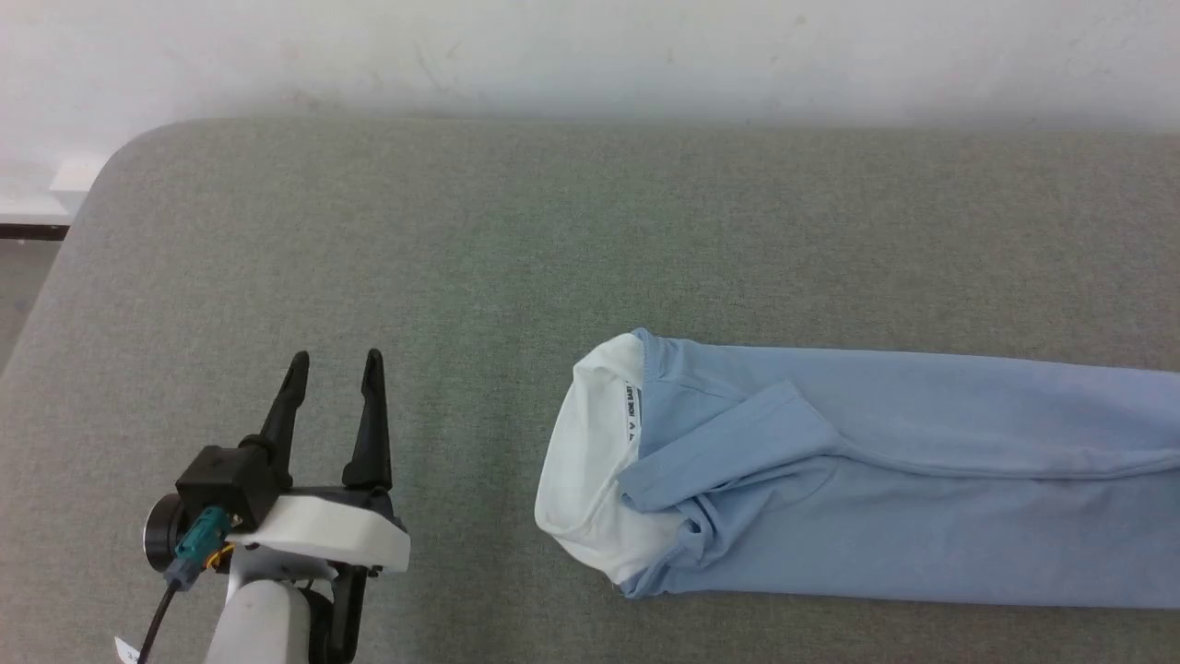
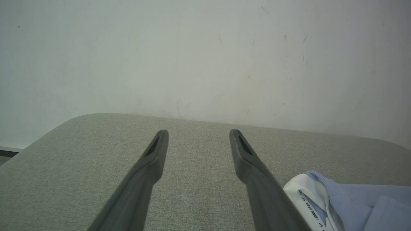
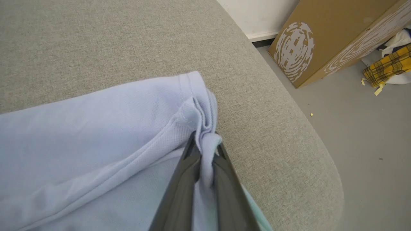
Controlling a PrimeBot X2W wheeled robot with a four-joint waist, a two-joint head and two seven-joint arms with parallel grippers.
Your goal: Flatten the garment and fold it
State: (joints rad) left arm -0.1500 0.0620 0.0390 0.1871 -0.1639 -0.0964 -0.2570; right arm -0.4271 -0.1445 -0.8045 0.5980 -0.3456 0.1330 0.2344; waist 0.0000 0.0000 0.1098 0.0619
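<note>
The garment [image 1: 876, 480] lies on the gray padded counter [image 1: 461, 231] as a long, narrow band. Its white collar end is near the middle of the counter, and the body runs off toward the robot's right. One sleeve is folded across the top.

The step in hand looks like bringing the hem end over toward the collar to halve the band. To do it well, the right arm should probably lift just high enough for the cloth to clear itself, then travel straight along the band's length so the edges stay lined up. The hem should be laid down short of the collar, not dropped on it. A grip this close to one corner may let the far corner sag and skew the fold, so a slow, level carry seems wise. The left arm could pin the collar end to stop the band sliding.

In the right wrist view, the right claw [image 3: 205, 144] is pressed together on a bunched bit of hem at the corner of the garment [image 3: 96, 128], close to the counter's rounded edge. The left claw [image 1: 336, 355] is spread wide and holds nothing. It sits over bare counter, and the collar of the garment [image 2: 353, 199] lies just beside one finger [image 2: 257, 179] in the left wrist view.
</note>
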